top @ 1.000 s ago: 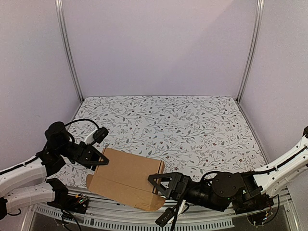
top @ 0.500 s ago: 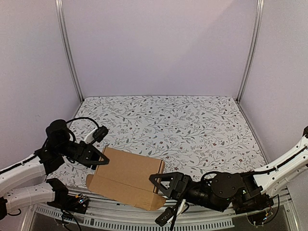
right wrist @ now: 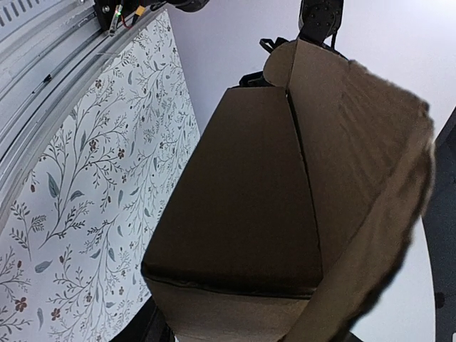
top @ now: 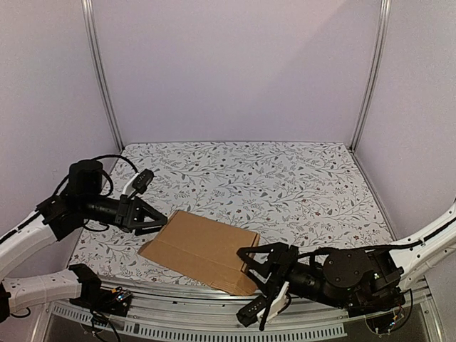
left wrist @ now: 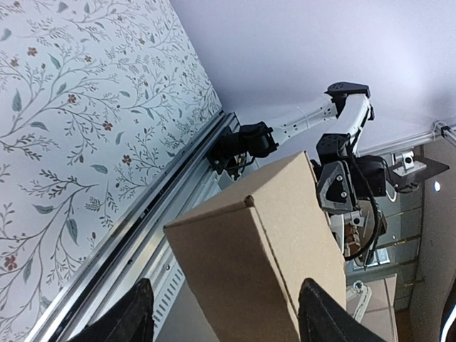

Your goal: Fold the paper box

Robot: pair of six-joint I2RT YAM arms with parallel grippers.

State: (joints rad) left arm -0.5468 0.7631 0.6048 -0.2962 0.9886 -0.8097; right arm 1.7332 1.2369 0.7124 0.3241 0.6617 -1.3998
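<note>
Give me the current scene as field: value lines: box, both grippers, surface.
object: paper box, plain brown cardboard, oblong
box position: near edge of the table, set at an angle, between the two arms
left gripper: at the box's left end, jaws spread, box end between them
right gripper: at the box's right near corner; box fills its wrist view, grip cannot be judged
surface: floral-patterned cover
</note>
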